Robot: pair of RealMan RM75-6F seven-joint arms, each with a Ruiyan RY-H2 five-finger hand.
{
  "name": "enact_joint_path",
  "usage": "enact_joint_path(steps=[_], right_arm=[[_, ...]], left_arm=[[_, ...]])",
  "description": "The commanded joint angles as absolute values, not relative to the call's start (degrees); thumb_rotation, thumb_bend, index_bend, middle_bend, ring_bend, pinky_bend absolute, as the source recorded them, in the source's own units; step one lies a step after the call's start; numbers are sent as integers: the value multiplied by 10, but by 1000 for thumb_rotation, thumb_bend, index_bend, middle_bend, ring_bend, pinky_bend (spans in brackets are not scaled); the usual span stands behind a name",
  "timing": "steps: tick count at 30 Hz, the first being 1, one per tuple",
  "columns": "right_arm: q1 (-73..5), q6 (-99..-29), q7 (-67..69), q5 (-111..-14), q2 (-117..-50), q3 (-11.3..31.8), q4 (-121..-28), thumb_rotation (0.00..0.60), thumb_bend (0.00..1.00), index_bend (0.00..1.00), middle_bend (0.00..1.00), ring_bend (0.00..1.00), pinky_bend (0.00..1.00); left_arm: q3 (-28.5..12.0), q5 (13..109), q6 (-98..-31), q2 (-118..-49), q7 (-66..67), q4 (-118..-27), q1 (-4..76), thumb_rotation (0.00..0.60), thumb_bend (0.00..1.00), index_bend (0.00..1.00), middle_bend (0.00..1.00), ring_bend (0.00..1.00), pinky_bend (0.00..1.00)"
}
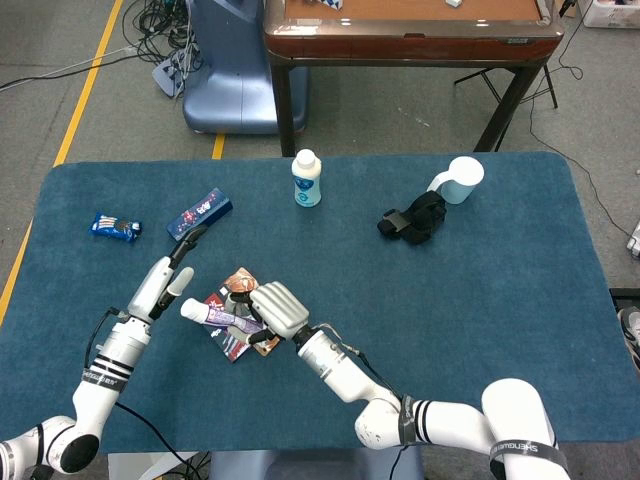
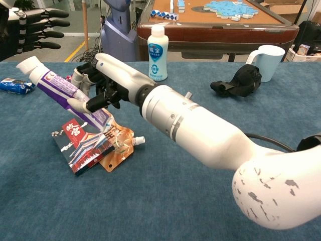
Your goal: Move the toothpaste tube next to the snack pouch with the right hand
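Observation:
My right hand (image 1: pixel 272 309) (image 2: pixel 100 83) grips a white and purple toothpaste tube (image 1: pixel 215 315) (image 2: pixel 57 90) and holds it tilted in the air, cap to the upper left. The tube hangs just above the orange snack pouch (image 1: pixel 243 287) (image 2: pixel 118 145), which lies flat with a dark red and black packet (image 2: pixel 80 145) overlapping its left side. My left hand (image 1: pixel 170 275) (image 2: pixel 35 27) is open with its fingers straight, just left of the tube's cap.
A blue box (image 1: pixel 199 215) and a small blue wrapper (image 1: pixel 115 227) lie at the far left. A white bottle (image 1: pixel 306 178), a black strap bundle (image 1: pixel 413 216) and a white mug (image 1: pixel 458 178) stand along the far side.

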State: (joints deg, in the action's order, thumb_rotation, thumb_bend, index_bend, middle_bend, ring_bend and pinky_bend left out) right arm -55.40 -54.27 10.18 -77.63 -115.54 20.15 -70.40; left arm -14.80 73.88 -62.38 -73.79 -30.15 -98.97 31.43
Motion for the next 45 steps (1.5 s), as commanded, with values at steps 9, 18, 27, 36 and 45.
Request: enact_joint_path(steps=[9,18,27,36,45], right_arm=[[-568,-528,98,-749,-1168,216,-690,600,775,821,737,717,759],[-577,-521,91,-726,-1178,229,-685,600,776,826,739,721,759],[-581,-522,85,-705,-1190,239,-684,600,794,833,743,727,759],[-581,-510,67,-702,-1174,229,-695,600,795,834,742,728,759],[-574,-449,-45,-679,-1067,183,-758,600,794,833,725,714,757]], left_arm=[[-139,757,-629,-774,-299,-964,321,0,31,0,0,16,56],[-140,765,-641,-802,-286,-948,326,0,21,0,0,0,56],[-142,765,-655,-822,-275,-939,326,0,19,0,0,0,50],[-145,763,-652,-814,-272,-940,326,0,19,0,0,0,47],[-144,777,-650,-771,-262,-938,323,0,19,0,0,0,47]])
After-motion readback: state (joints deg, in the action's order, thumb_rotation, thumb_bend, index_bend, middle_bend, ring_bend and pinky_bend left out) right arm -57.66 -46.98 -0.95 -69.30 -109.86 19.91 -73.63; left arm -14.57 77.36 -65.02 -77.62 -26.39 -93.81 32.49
